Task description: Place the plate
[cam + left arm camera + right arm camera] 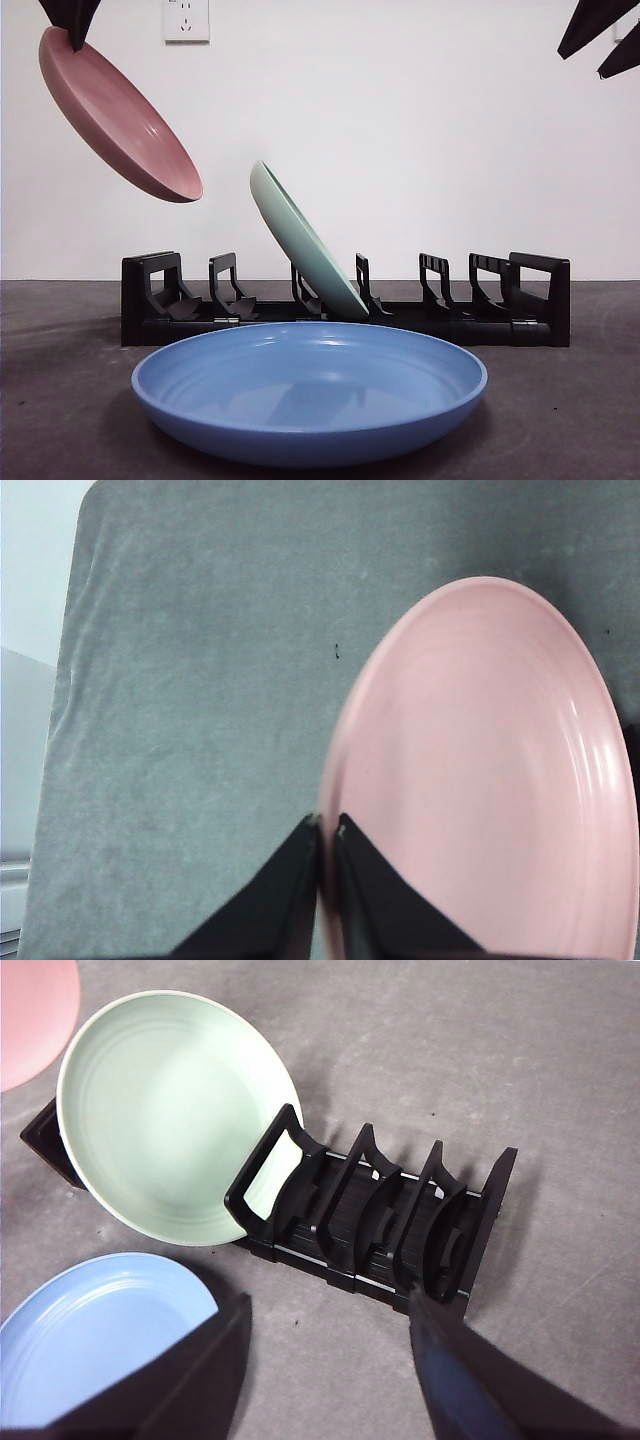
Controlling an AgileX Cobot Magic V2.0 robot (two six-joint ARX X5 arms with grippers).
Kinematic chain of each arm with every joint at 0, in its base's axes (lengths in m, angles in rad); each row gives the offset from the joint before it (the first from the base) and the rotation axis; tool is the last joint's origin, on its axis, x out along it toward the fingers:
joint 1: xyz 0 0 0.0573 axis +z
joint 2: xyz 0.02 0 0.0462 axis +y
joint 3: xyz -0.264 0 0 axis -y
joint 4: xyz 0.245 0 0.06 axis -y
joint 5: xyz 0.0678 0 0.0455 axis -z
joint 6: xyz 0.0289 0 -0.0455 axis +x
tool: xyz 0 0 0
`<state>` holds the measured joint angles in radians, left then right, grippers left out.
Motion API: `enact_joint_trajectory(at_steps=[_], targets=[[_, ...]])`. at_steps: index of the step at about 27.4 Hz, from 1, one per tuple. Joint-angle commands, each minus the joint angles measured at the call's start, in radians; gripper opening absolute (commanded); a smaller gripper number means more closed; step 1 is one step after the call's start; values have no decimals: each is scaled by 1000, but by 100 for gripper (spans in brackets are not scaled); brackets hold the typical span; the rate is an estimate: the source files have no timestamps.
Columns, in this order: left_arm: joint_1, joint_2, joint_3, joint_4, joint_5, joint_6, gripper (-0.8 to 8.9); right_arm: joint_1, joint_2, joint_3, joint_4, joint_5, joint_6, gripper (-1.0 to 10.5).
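a: left gripper (327,830), jaws clamped on the rim of the round pink plastic plate (480,780). plate is in the air, high to one side of the black slotted dish rack (345,300), well above the table (60,400).

b: orientation?

a: tilted, not upright. in the front view the pink plate's (115,110) gripped edge is uppermost and its free edge slopes down and inward toward the rack. the bowl face looks up and toward the rack's middle. its plane runs along that slope.

b: rack status?

a: the pale green round plate (305,240) already leans in a middle slot. the slots on the pink plate's side of it look free, and those on the far side too.

b: which arm is nearer?

a: the left, it holds the plate. right gripper (330,1370) waits above the rack's other end, jaws apart, empty.

b: anything else?

a: the wide blue round plate (310,390) lies flat on the table in front of the rack, untouched.

b: what does the next move need?

a: my judgement: stand the pink plate nearer upright, lower edge lined up with a free slot, then lower. risk is clipping the green plate's rim.
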<state>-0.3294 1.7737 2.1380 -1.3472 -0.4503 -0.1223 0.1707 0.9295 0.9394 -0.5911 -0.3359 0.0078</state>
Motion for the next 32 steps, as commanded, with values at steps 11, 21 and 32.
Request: enact_joint_trajectory(at_steps=[11,21,32], targets=[[0,-127,6,-8,116,0,16,4,5,2,2,3,3,250],[0,-365,-224,93,193,0,16,4,5,2,-2,3,4,250],[2,-746,-714,281,377,-90,16,4,5,2,-10,3,3,250]])
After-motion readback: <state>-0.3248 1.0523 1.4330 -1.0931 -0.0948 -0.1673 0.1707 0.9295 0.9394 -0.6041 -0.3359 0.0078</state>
